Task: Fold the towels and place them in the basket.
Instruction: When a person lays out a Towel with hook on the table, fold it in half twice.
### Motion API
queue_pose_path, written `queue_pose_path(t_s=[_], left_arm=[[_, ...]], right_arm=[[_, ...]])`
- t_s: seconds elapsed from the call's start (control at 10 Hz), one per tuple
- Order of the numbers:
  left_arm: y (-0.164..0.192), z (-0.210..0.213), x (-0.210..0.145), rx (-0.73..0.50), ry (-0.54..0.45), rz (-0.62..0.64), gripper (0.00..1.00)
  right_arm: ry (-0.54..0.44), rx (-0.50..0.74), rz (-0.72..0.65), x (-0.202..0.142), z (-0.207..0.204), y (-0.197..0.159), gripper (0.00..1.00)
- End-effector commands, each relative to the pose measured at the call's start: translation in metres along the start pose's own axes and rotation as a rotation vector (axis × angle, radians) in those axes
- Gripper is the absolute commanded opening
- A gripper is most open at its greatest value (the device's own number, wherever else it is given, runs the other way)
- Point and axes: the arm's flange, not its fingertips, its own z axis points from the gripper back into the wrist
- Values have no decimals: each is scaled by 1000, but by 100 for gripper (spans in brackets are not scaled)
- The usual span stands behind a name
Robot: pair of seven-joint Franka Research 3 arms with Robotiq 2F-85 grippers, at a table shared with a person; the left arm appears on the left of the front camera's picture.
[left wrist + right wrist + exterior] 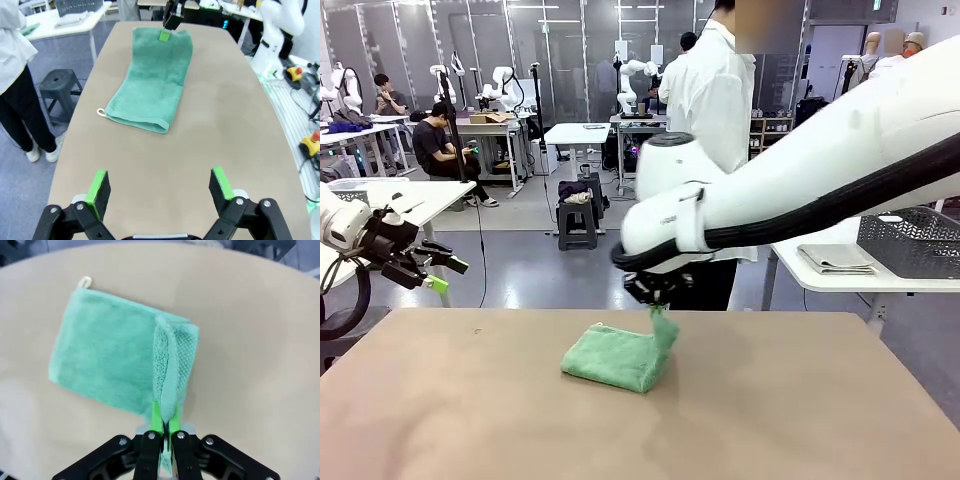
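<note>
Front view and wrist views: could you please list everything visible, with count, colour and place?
green towel: one, mint green, mid-table, one edge lifted.
table: one, tan, near the robot.
basket: one, dark grey mesh, on the white side table, far right.
folded towel: one, pale grey, beside the basket.
person: one, white coat, far side.
left gripper: one, black with green pads, open above bare table.
right gripper: one, shut on the green towel's lifted edge.

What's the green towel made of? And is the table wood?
The green towel looks like soft terry cloth: its surface is fuzzy, loopy and matte, and it bends and droops where one edge is lifted. The table has a smooth, tan, slightly dull top with no wood grain showing, so it is probably laminate or a coated board. I can't tell for sure.
</note>
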Motion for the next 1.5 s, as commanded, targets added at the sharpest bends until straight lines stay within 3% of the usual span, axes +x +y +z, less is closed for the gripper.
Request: queue_pose_path(t_s=[0.0,0.5,1.1,1.2,1.3,1.4], left_arm=[[0,0,1,-1,0,2,100],[0,0,1,-1,0,2,100],[0,0,1,-1,0,2,100],[0,0,1,-1,0,2,100],[0,0,1,-1,0,2,100],[0,0,1,-1,0,2,100]], right_arm=[[-4,-20,-79,23,-21,50,0],[80,39,-238,26,-52,98,0],[21,35,-345,33,-85,119,0],[20,36,-357,32,-88,120,9],[23,42,-379,33,-90,121,25],[15,52,-377,33,-92,121,29]])
